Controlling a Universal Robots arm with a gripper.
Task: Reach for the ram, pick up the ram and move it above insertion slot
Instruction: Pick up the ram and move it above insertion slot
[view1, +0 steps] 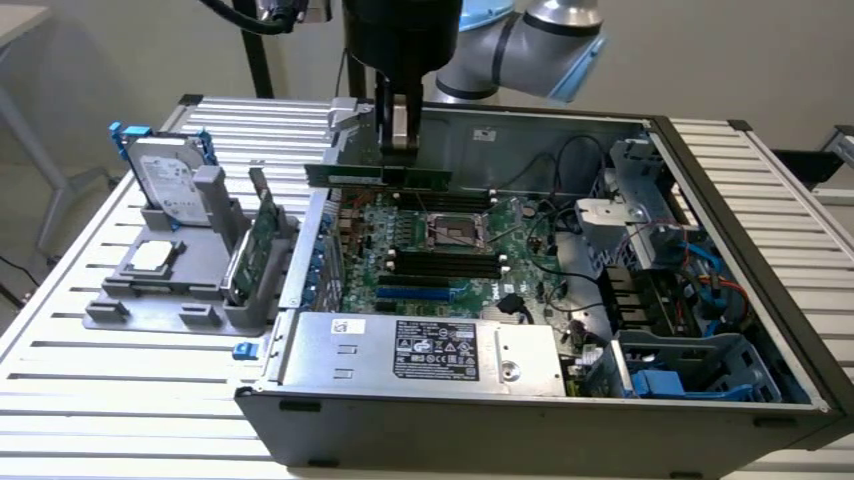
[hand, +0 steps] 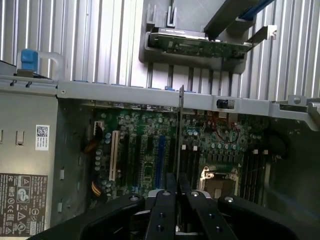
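One ram (view1: 380, 177), one hard drive (view1: 171, 180), one expansion card (view1: 254, 245), one computer case (view1: 534, 420)

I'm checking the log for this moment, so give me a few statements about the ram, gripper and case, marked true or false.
1. The gripper holds the ram. True.
2. The ram is seated in a motherboard slot. False: it hangs above the motherboard.
3. The hard drive stands in the holder outside the case. True.
4. The case is closed. False: its side is open, showing the motherboard.
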